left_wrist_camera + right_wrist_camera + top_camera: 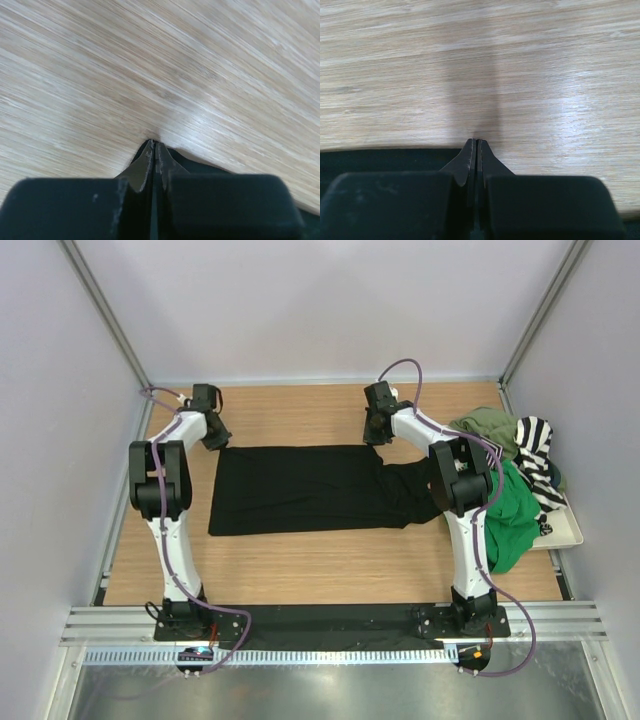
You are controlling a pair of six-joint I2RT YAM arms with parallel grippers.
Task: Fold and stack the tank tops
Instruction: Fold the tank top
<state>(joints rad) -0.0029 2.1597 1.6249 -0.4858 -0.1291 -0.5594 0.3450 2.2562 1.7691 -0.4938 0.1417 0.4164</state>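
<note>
Left end effector and right end effector are closed at the edge of the black tank top, grip hidden.

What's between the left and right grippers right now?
Top view: the far edge of the black tank top runs from the left gripper to the right gripper, with wood table just beyond it.

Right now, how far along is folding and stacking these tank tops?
Done: the black top lies spread out; nothing folded or stacked. In hand: the left end effector and right end effector look shut on its far edge. Left: that fold, plus the green top, olive top and striped top heaped at right.
</note>
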